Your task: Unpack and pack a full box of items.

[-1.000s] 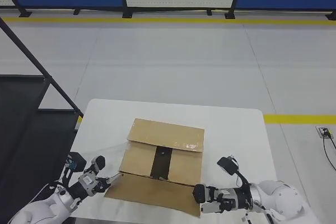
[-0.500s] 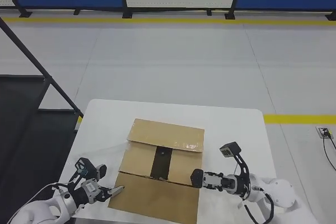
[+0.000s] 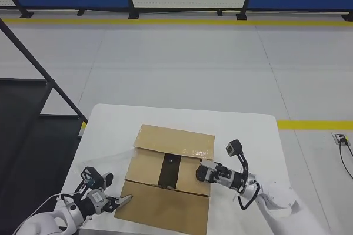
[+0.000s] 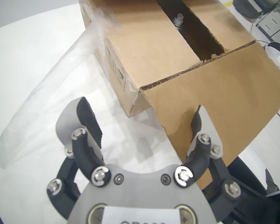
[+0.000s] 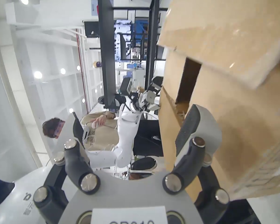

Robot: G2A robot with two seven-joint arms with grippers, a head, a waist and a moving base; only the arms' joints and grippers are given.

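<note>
- Cardboard box (image 3: 146, 167) at the middle of the white table (image 3: 247, 135), outer flaps: the 12 o'clock one folded inward over the inner flaps, the 6 o'clock one spread outward.
- Inner flaps nearly flat, with a dark gap between them; small pale capped top of an item (image 4: 178, 19) inside the gap.
- Left gripper (image 4: 141, 108) at about 8 o'clock of the box, low over the table, pincer released; corner of the 6 o'clock flap between the spread fingers, not pinched.
- Right gripper (image 5: 133, 113) at 3 o'clock of the box, over the inner flap there, pincer released and grasping nothing; one pad just beside the cardboard, contact impossible to tell.
- Translucent plastic sheet (image 4: 60, 82) on the table at 9 o'clock of the box, running up to its side wall.
</note>
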